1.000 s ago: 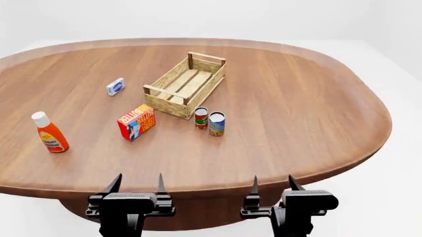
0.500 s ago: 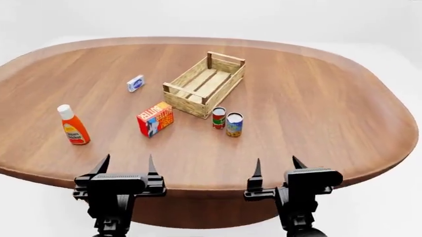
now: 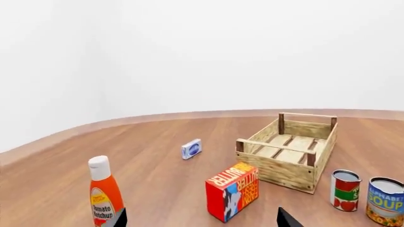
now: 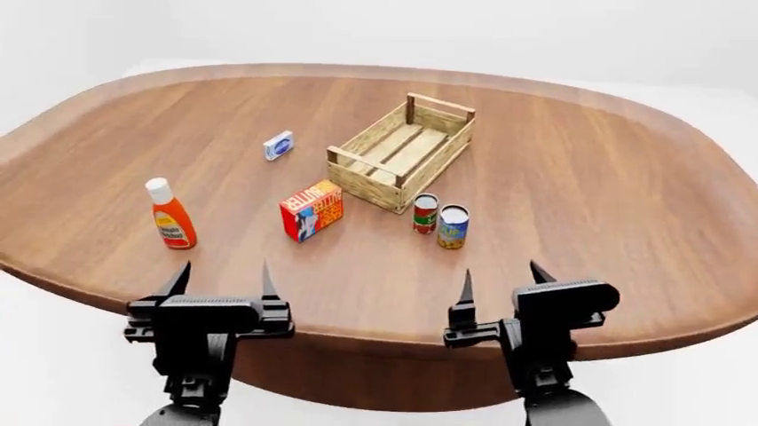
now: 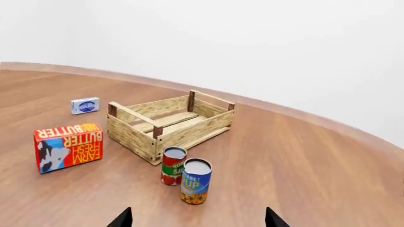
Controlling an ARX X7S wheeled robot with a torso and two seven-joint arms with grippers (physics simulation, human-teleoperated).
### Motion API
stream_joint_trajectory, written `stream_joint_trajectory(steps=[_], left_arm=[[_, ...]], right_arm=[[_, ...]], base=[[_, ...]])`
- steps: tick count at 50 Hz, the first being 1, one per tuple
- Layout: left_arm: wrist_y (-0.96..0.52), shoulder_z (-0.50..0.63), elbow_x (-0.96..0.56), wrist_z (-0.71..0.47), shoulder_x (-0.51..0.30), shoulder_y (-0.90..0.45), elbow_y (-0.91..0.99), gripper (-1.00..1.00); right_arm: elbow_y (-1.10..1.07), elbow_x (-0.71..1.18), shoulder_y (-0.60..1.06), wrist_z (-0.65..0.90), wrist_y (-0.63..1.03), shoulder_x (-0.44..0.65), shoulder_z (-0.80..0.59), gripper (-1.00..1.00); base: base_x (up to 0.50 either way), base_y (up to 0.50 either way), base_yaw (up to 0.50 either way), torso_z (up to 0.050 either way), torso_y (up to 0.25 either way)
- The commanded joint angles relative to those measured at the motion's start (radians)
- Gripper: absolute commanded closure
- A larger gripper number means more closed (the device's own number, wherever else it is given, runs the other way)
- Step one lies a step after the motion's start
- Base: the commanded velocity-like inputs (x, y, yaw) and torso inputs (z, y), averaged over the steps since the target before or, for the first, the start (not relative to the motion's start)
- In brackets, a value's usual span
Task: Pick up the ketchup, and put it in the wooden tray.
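The ketchup [image 4: 172,216], an orange-red bottle with a white cap, stands upright at the table's left front; it also shows in the left wrist view [image 3: 105,193]. The wooden tray [image 4: 403,152] sits empty further back, near the middle; it shows in the left wrist view [image 3: 289,150] and the right wrist view [image 5: 169,124] too. My left gripper [image 4: 220,279] is open and empty at the near table edge, just in front of and right of the ketchup. My right gripper [image 4: 503,277] is open and empty in front of the cans.
A red butter box [image 4: 311,209] stands between the ketchup and the tray. A red-labelled can [image 4: 425,213] and a blue soup can [image 4: 453,225] stand in front of the tray. A small blue-white box [image 4: 279,145] lies to the tray's left. The table's front edge [image 4: 355,333] curves below the grippers.
The view has shifted: the table objects now appear further right and higher, and both grippers sit higher in view, closer to the table edge. Nothing on the table has moved.
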Motion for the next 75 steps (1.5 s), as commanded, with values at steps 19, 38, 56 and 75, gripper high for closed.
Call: stream_joint_trajectory(steps=[19, 38, 56, 75], left_arm=[[-0.191, 0.035, -0.050, 0.044, -0.034, -0.172, 0.051, -1.00], [-0.183, 0.049, -0.048, 0.033, -0.041, -0.178, 0.042, -1.00], [-0.176, 0.060, -0.047, 0.024, -0.047, -0.184, 0.027, -1.00], [-0.165, 0.072, -0.047, 0.018, -0.053, -0.190, 0.006, -1.00]], right_arm=[[-0.070, -0.002, 0.132, -0.015, 0.188, 0.035, -0.036, -1.00], [-0.071, 0.008, 0.127, -0.009, 0.185, 0.040, -0.039, -1.00], [-0.067, 0.015, 0.128, -0.003, 0.181, 0.044, -0.044, -1.00], [-0.066, 0.023, 0.126, 0.002, 0.177, 0.052, -0.048, -1.00]], base=[[0.28, 0.04, 0.00, 0.000, 0.000], [0.35, 0.05, 0.00, 0.000, 0.000], [0.35, 0.05, 0.00, 0.000, 0.000], [0.35, 0.05, 0.00, 0.000, 0.001]])
